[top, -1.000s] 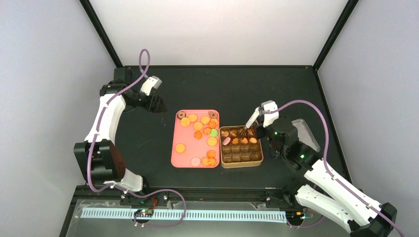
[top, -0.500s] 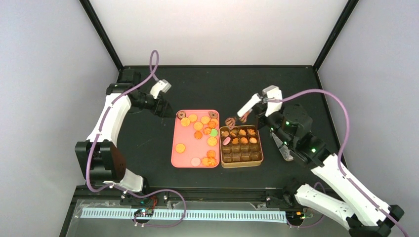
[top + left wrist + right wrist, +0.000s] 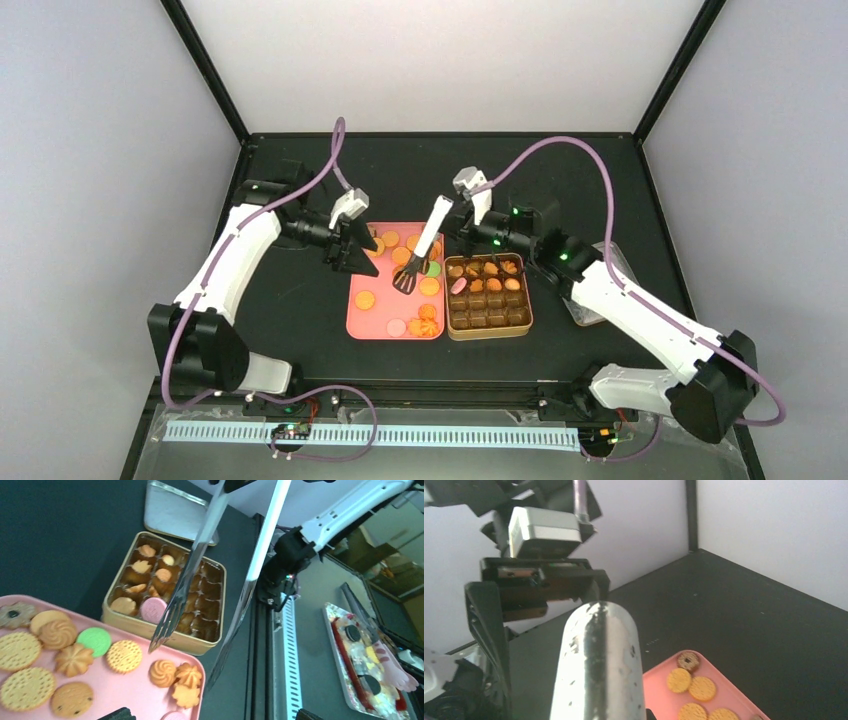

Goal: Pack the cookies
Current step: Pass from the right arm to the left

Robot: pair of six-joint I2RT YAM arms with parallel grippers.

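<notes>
Mid-frame from above, right gripper (image 3: 452,216) is clamped on the tongs (image 3: 428,238), whose dark tips hang over the middle of the pink tray (image 3: 358,312). Left gripper (image 3: 351,257) sits at the tray's upper left edge, fingers spread wide, nothing in them. Most cookies (image 3: 401,255) lie loose on the tray; a few already fill the top rows of the tin (image 3: 490,331) just right of it.

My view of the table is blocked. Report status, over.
Left gripper open, at pink tray edge. Right gripper shut on tongs, tips empty above cookies. Tin partly filled. Nothing in the way.
</notes>
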